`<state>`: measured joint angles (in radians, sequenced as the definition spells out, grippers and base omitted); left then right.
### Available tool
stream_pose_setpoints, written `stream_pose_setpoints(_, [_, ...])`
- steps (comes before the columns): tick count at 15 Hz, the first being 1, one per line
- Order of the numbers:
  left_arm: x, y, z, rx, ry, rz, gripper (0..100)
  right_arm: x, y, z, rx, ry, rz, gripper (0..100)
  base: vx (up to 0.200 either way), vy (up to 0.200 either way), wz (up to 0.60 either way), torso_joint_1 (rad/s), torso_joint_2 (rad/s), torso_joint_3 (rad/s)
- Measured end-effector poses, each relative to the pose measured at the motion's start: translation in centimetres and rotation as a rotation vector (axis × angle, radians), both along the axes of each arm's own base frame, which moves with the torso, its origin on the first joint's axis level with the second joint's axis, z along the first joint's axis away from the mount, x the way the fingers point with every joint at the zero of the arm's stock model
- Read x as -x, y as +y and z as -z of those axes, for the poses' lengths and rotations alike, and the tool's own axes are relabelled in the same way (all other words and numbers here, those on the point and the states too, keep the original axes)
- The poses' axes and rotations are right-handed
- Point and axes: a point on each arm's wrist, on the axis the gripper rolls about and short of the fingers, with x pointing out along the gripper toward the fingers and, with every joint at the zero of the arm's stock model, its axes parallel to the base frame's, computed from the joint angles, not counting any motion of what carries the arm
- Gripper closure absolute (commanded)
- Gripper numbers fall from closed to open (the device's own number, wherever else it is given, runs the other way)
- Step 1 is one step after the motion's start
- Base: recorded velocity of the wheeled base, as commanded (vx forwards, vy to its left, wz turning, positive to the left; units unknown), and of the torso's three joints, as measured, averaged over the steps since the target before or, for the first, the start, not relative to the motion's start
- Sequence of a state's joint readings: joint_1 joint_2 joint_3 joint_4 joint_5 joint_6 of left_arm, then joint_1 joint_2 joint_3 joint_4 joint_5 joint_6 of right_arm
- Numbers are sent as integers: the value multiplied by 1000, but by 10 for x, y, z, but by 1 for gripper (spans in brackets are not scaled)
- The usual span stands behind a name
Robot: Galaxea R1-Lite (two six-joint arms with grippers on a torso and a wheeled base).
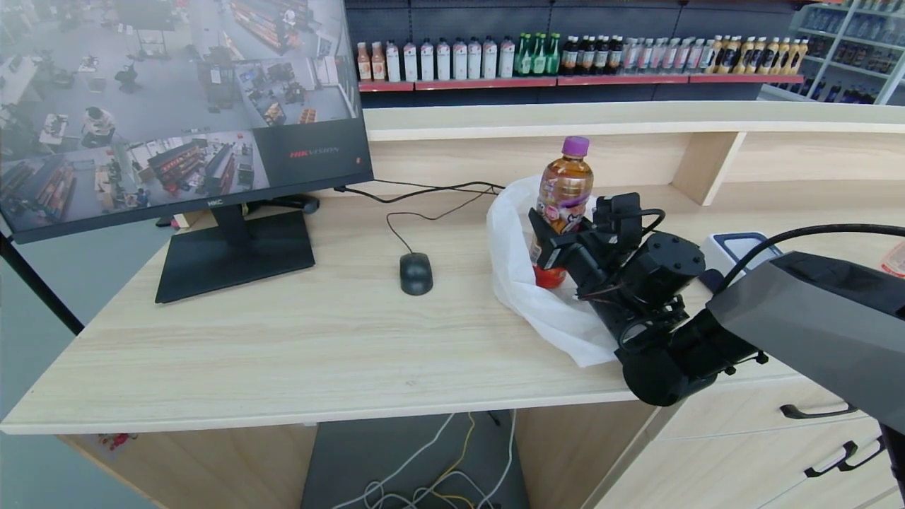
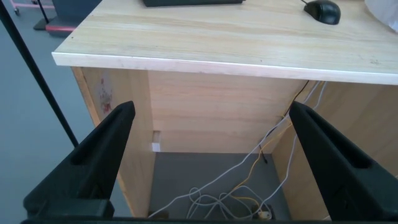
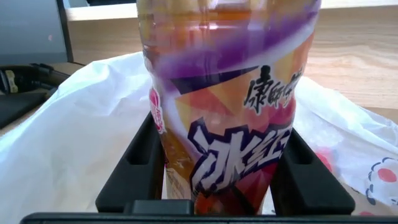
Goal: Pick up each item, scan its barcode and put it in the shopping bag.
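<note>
A bottle (image 1: 563, 187) of amber drink, capped in purple and wrapped in a colourful label, is held upright, clamped low on its sides by the right gripper (image 1: 548, 244); its base is set at the open mouth of a white plastic bag (image 1: 516, 276), slumped and crumpled on the wooden counter (image 1: 318, 332)

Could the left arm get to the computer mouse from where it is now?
Probably yes: the left gripper hangs open higher than the desk edge, and bare desktop leads to the mouse.
</note>
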<state>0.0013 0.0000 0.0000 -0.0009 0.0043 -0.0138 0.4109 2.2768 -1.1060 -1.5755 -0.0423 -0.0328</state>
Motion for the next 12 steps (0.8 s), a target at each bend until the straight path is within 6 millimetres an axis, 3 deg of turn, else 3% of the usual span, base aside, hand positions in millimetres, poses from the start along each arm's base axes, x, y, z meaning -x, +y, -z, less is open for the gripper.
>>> stream_pose_setpoints(11, [0, 0, 0, -1, 0, 0, 0, 1, -1, 10, 14, 37, 5, 100, 0, 0, 0, 0, 0, 0])
stream_pose_setpoints(12, [0, 0, 0, -1, 0, 0, 0, 2, -1, 11, 16, 41, 6, 0, 0, 0, 0, 0, 0, 0])
